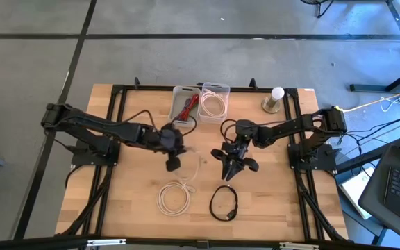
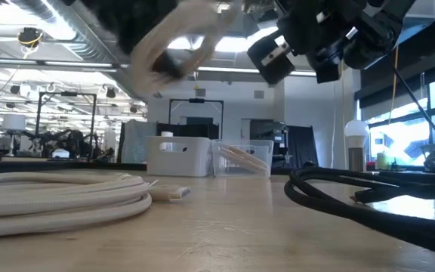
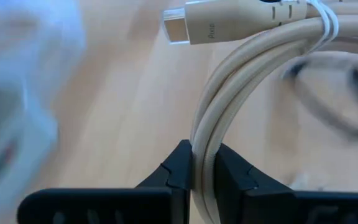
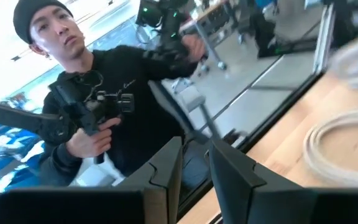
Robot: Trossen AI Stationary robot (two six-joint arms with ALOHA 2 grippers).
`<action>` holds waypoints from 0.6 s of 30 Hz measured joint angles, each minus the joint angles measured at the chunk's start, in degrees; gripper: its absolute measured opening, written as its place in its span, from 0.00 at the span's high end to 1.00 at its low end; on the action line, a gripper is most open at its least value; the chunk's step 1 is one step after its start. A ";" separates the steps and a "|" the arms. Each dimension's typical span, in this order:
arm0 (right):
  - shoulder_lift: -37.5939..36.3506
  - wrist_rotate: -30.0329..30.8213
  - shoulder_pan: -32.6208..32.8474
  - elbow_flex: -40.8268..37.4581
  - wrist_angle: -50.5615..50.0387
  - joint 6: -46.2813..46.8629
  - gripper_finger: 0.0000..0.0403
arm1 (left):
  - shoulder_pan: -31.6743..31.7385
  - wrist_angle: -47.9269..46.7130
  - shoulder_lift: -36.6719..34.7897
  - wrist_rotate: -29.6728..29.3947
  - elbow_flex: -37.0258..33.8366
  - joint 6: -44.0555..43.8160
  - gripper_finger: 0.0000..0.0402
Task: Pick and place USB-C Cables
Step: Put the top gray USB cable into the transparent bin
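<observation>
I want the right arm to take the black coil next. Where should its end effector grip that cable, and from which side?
Best from straight above: the black cable lies flat on the table as an open loop near the front edge, just in front of the right end effector. Pinch across one strand of the ring, one finger inside the loop and one outside. Its far arc, nearest that arm, looks simplest; the cream coil lies apart.

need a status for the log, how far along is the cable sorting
Done: a cream cable lies in the clear bin, red ones in the white bin. In hand: the left gripper is shut on a cream cable. Left: a cream coil and a black coil on the table; the right gripper hovers empty.
</observation>
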 joint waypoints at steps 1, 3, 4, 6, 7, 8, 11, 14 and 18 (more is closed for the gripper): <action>0.00 0.84 0.00 0.00 1.38 0.00 0.79 | 0.09 4.18 0.00 -0.50 -0.02 2.57 0.92; 0.04 1.43 -0.11 0.02 5.53 -0.70 0.79 | 0.96 11.96 -0.01 -0.69 -0.02 7.62 0.92; 0.04 1.38 -0.23 0.36 7.39 -1.50 0.79 | 1.48 14.58 -0.08 -0.34 -0.02 9.57 0.92; -0.25 1.31 -0.86 1.64 8.65 -1.83 0.79 | 2.64 16.86 -0.50 0.97 -0.02 12.04 0.92; -0.83 0.85 -1.57 2.25 7.96 -1.93 0.79 | 3.12 16.31 -1.29 1.27 -0.06 12.57 0.92; -1.53 0.75 -2.41 2.90 6.96 -2.28 0.78 | 3.53 16.03 -2.23 1.29 -0.11 12.86 0.92; -5.56 1.88 -5.63 3.52 0.30 -6.85 0.78 | 4.29 14.51 -6.35 1.06 -0.11 13.01 0.92; -12.08 7.15 -9.34 3.58 -13.30 -17.85 0.78 | 4.09 11.69 -11.40 -0.67 -0.11 13.42 0.92; -21.26 31.56 -10.77 3.58 -33.71 -35.15 0.78 | 3.29 11.47 -16.62 -4.52 0.02 14.46 0.92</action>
